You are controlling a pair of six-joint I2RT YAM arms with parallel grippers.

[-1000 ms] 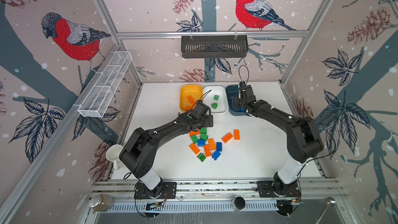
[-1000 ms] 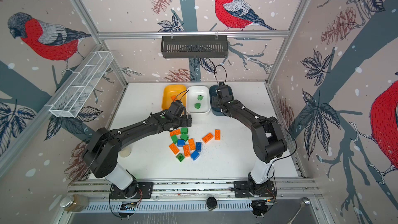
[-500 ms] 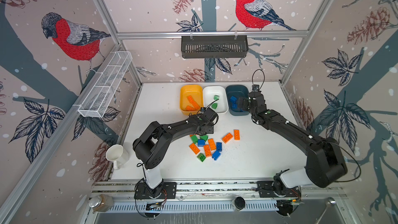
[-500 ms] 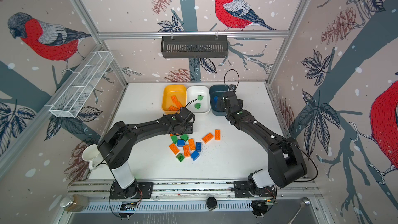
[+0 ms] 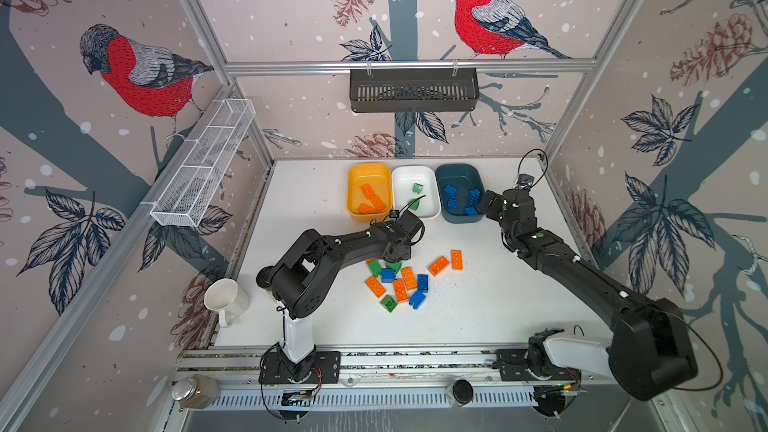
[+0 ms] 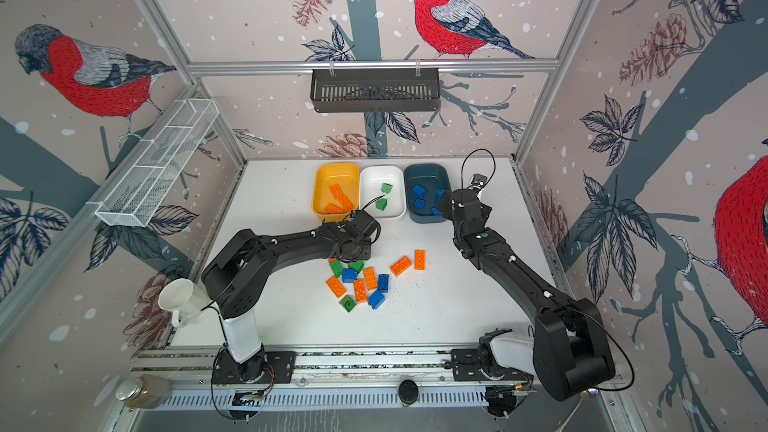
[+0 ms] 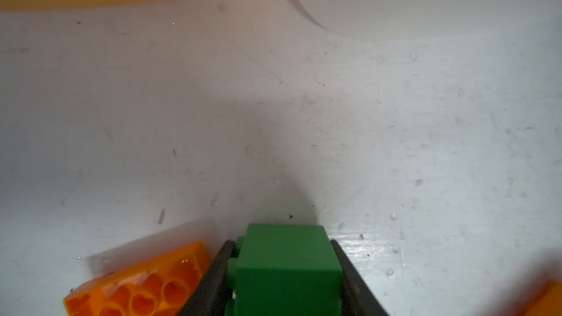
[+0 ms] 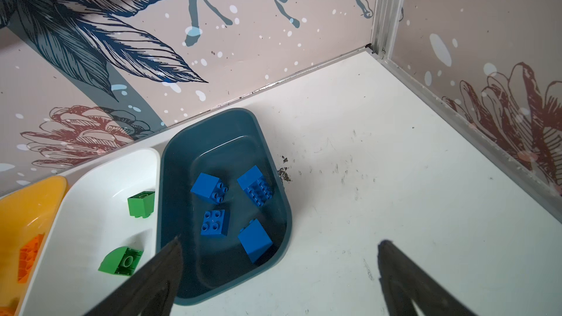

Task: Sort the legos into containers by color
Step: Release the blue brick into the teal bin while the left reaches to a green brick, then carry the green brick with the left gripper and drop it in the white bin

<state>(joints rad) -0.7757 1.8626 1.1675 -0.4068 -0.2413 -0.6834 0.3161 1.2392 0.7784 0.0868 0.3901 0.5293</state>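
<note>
The left claw (image 7: 280, 243) pinches a green brick (image 7: 286, 269), one dark finger (image 7: 213, 281) pressed to each side of it; an orange brick (image 7: 137, 287) lies just beside one finger; whether the green brick rests on the desk (image 5: 478, 309) or hangs above it I cannot tell. In both top views this grip sits at the far edge of the loose legos (image 5: 399, 280), near of the seam between the yellow-orange tub (image 5: 350, 193) and the white tub (image 5: 409, 176).

The right claw (image 8: 280, 241) stands spread wide and holds nothing; it hovers over the near right corner of the dark teal tub (image 8: 219, 129), one finger over the tub's near end, the other over bare desk to its right. Four blue bricks (image 8: 209, 188) lie in that tub; two green ones (image 8: 140, 204) lie in the white tub; orange ones (image 5: 371, 197) lie in the yellow-orange tub.

The three tubs stand touching in a row along the far edge; bare desk lies open between the tubs and the pile, on the far left, and across the near right; the right arm runs close along the right wall's frame.
</note>
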